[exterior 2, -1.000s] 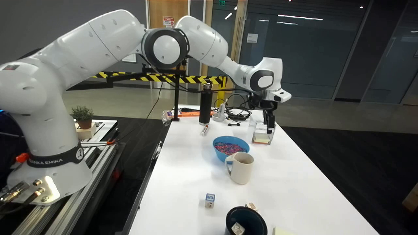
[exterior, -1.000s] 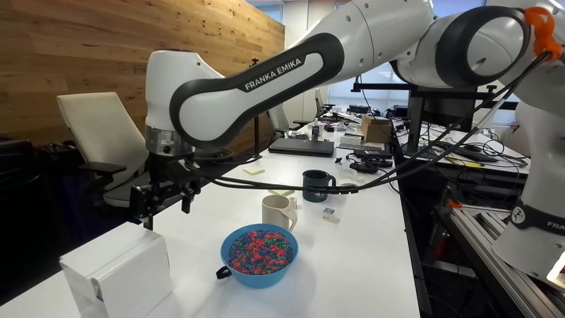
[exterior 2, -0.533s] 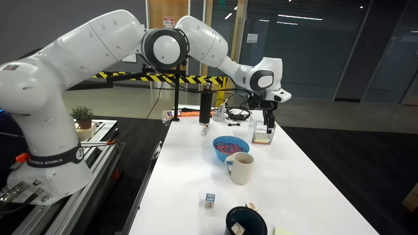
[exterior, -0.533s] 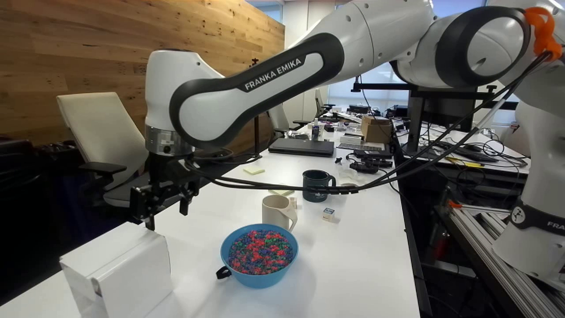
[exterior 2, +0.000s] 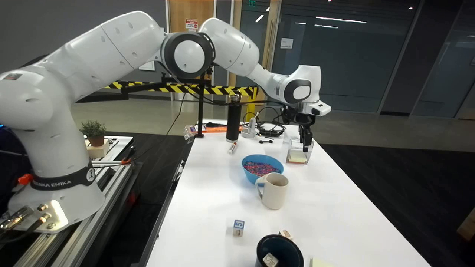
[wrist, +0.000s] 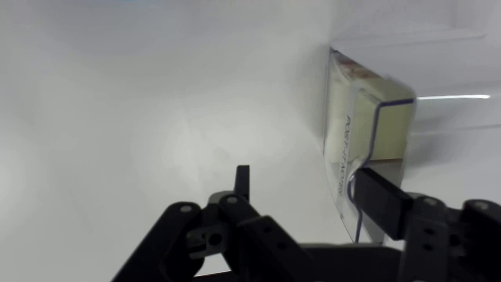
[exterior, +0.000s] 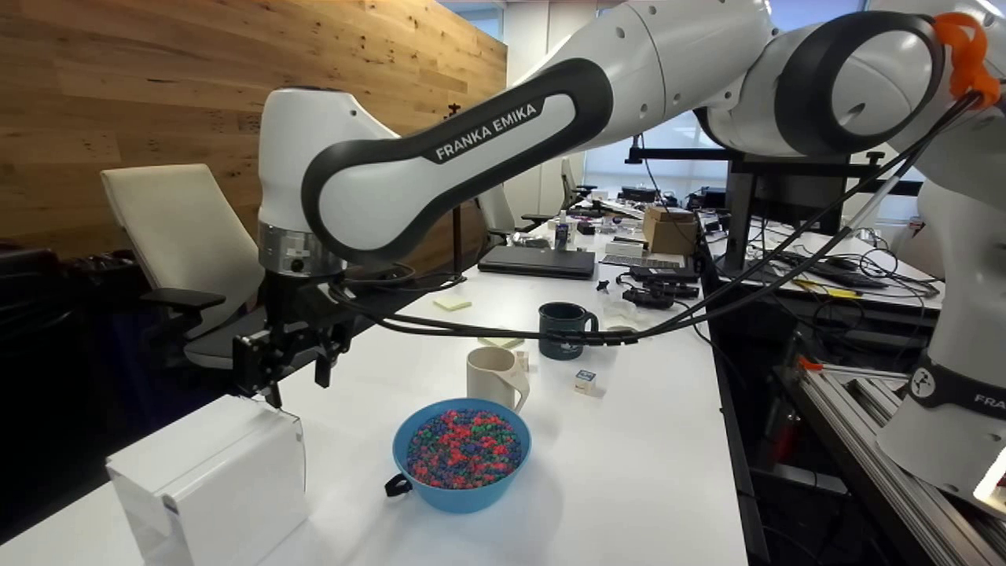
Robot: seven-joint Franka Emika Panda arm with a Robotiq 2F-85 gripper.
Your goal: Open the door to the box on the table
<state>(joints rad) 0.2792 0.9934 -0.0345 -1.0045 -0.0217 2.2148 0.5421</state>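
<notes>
hanging with both fingers of the gripper spread wide, one at the clear door of the white box near the edge of the white table, the other over open room toward the blue bowl; beyond, wood wall and pale chair.

The arm is outstretched, its hand pointing down, spread apart.
</notes>
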